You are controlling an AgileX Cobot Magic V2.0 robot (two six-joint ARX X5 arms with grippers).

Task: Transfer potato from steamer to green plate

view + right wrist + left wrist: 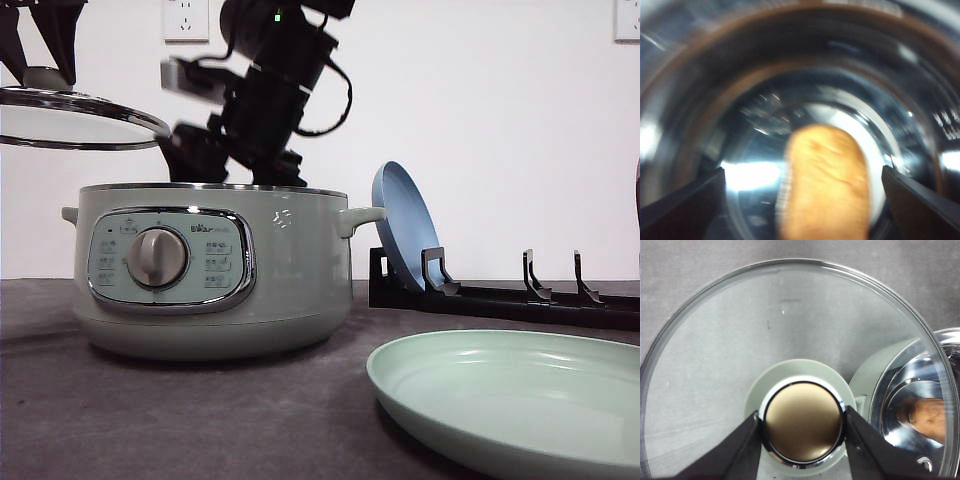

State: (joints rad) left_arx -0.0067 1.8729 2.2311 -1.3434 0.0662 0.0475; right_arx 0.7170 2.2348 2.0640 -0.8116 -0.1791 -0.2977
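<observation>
The sage-green steamer stands at the left of the table with its top uncovered. My left gripper is shut on the knob of the glass lid and holds it in the air above and to the left of the pot. The right arm reaches down into the steamer from above. Inside the shiny bowl lies the orange-brown potato, also seen through the lid glass. My right gripper is open, one finger on each side of the potato. The green plate lies at the front right.
A black dish rack runs along the back right, with a blue plate standing on edge in it, close to the steamer's right handle. The grey tabletop spreads in front of the pot.
</observation>
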